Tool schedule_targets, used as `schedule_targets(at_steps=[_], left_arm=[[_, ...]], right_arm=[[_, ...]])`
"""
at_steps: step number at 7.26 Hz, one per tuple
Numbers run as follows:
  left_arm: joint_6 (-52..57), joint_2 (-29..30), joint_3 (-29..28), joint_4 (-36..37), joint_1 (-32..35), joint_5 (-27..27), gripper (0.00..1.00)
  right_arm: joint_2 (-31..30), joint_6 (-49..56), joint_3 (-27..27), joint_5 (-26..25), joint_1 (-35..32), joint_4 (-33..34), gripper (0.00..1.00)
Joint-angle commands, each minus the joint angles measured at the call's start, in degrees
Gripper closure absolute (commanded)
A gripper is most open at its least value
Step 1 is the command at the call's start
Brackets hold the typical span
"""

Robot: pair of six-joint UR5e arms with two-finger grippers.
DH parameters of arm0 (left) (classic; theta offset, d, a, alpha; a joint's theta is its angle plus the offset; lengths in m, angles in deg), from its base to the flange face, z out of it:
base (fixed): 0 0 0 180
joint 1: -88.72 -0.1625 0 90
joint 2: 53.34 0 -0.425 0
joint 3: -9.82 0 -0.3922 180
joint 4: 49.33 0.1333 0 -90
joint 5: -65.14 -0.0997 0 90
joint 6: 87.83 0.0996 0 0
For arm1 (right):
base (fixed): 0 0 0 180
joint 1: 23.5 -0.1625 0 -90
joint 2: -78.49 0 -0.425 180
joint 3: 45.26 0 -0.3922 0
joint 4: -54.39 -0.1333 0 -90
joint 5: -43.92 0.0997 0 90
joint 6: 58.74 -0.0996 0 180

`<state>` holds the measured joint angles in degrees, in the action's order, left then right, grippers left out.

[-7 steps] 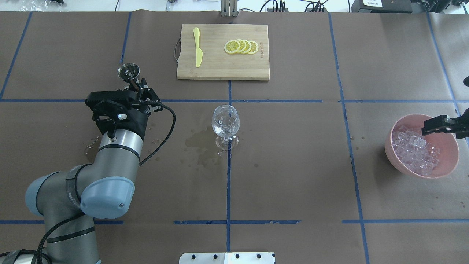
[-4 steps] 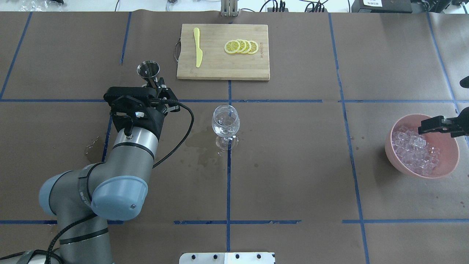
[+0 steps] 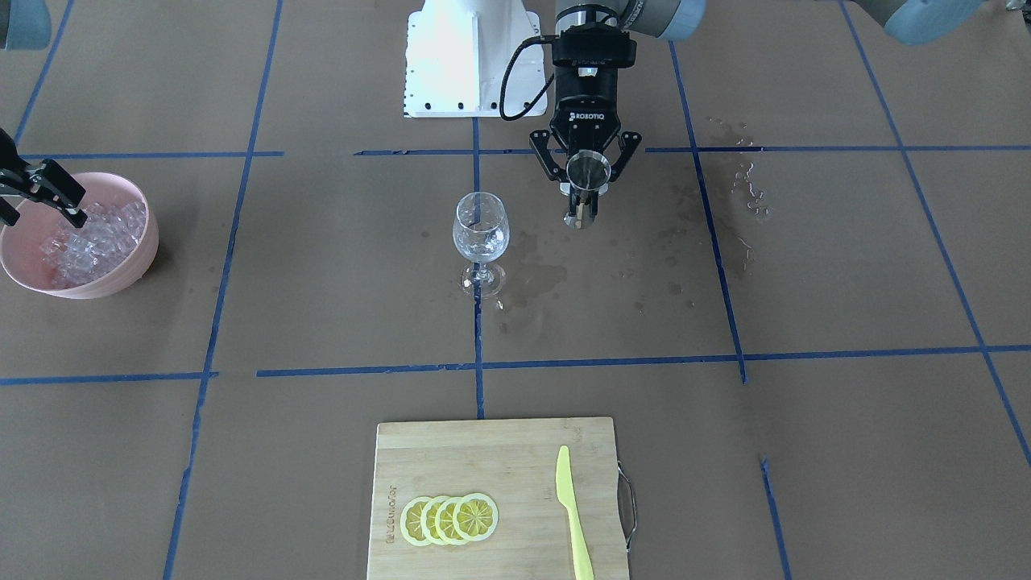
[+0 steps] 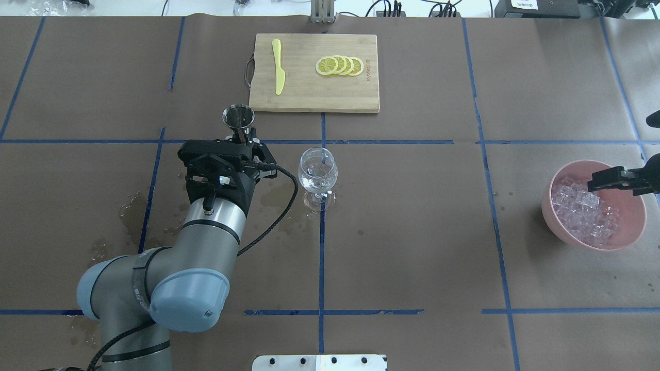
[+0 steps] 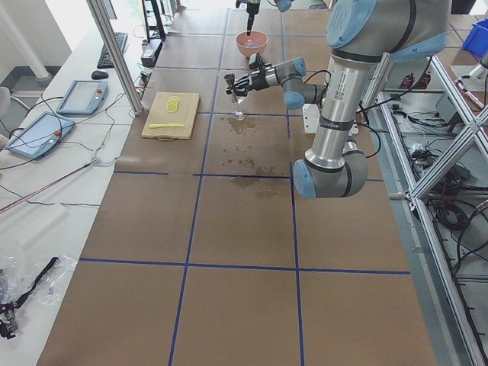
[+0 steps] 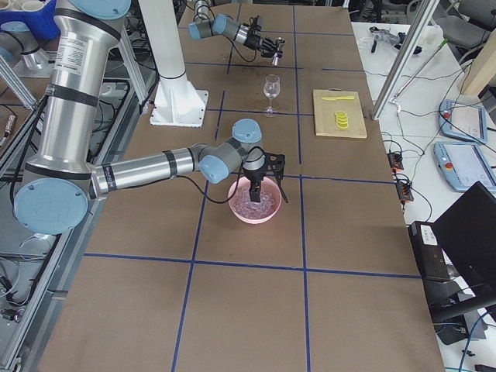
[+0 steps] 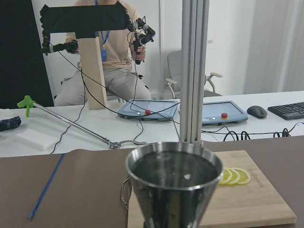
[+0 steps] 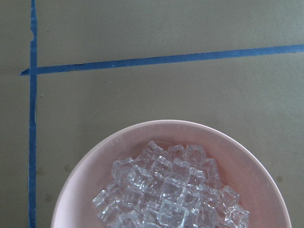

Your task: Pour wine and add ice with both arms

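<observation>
Table (image 4: pixel 412 232) is brown paper with a blue tape grid. Cutting board (image 4: pixel 314 98) sits midway along the edge opposite the robot, and the wine glass (image 4: pixel 317 170) is dead centre. Wet patches (image 4: pixel 281 206) spread from the glass toward the left end. The pink bowl (image 4: pixel 626 234) of ice (image 4: pixel 582 214) sits near the right end.

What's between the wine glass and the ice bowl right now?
Nothing stands between the wine glass and the pink bowl: just table paper crossed by a blue tape line, per the overhead view.

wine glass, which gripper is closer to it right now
Left. The left gripper, holding a jigger, is right beside the glass; the right gripper is far off, over the bowl of ice.
</observation>
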<state>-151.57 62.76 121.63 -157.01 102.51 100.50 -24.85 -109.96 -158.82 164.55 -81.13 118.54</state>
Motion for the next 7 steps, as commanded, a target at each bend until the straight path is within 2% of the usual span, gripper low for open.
schedule_targets(at_steps=[1,3,5,7], left_arm=[[2.7,1.4,-1.2,-0.1,-2.2,-0.2,1.0],[4.2,3.4,-4.0,0.0,-3.0,-0.6,1.0],[12.5,3.5,-4.0,0.0,-2.9,-0.7,1.0],[21.6,4.5,-4.1,0.0,-3.0,-4.5,1.0]], right_arm=[[0.0,0.0,0.0,0.0,0.4,-0.2,0.0],[0.0,0.0,0.1,0.0,0.4,-0.2,0.0],[0.1,-0.1,0.1,0.0,0.4,-0.1,0.0],[0.2,0.0,0.4,0.0,0.4,-0.1,0.0]])
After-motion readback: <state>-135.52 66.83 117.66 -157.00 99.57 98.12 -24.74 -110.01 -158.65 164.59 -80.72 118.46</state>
